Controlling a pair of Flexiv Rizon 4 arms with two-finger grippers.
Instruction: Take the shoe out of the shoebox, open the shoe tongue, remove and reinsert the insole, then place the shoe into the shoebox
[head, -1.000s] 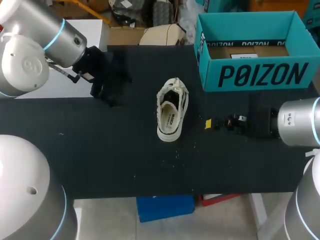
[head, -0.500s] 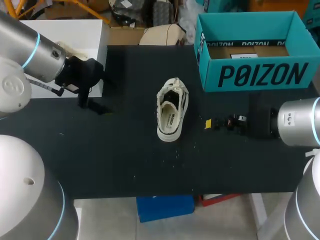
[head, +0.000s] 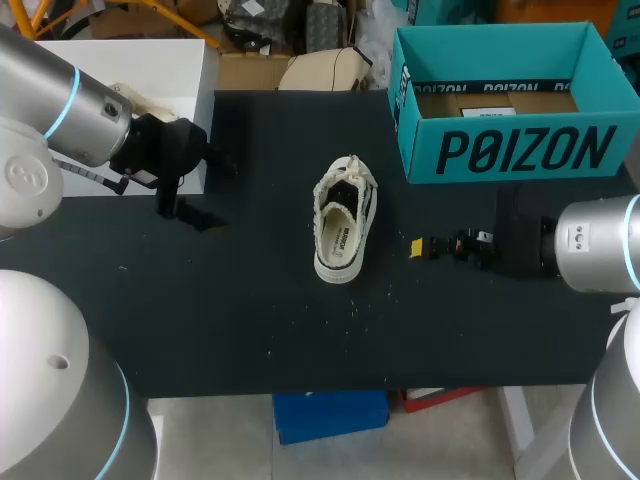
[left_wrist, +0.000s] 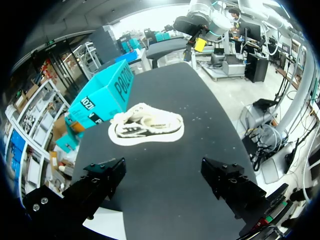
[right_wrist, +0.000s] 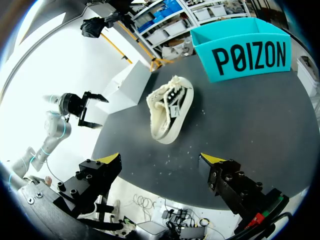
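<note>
A cream low-top shoe (head: 343, 225) with dark side panels lies on the black table (head: 250, 320), its opening up and its tongue and laces loose. The wrist views show the same shoe (left_wrist: 147, 127) (right_wrist: 170, 112) well ahead of each gripper. The teal shoebox (head: 520, 150) stands open at the back right, with only a paper liner inside. My left gripper (head: 203, 190) hangs open near the table's left edge, far from the shoe. My right gripper (head: 418, 246) is open just right of the shoe, clear of it. Both grippers (left_wrist: 162, 175) (right_wrist: 160, 160) have nothing between their fingers.
A white block (head: 130, 60) stands off the table's back left corner, beside my left arm. Small pale crumbs (head: 355, 308) are scattered in front of the shoe. The shoebox (left_wrist: 102, 97) (right_wrist: 245, 55) lies behind the shoe.
My left arm has drawn back leftward, away from the shoe, to the table's left edge. The shoe, the box and my right arm have stayed put.
</note>
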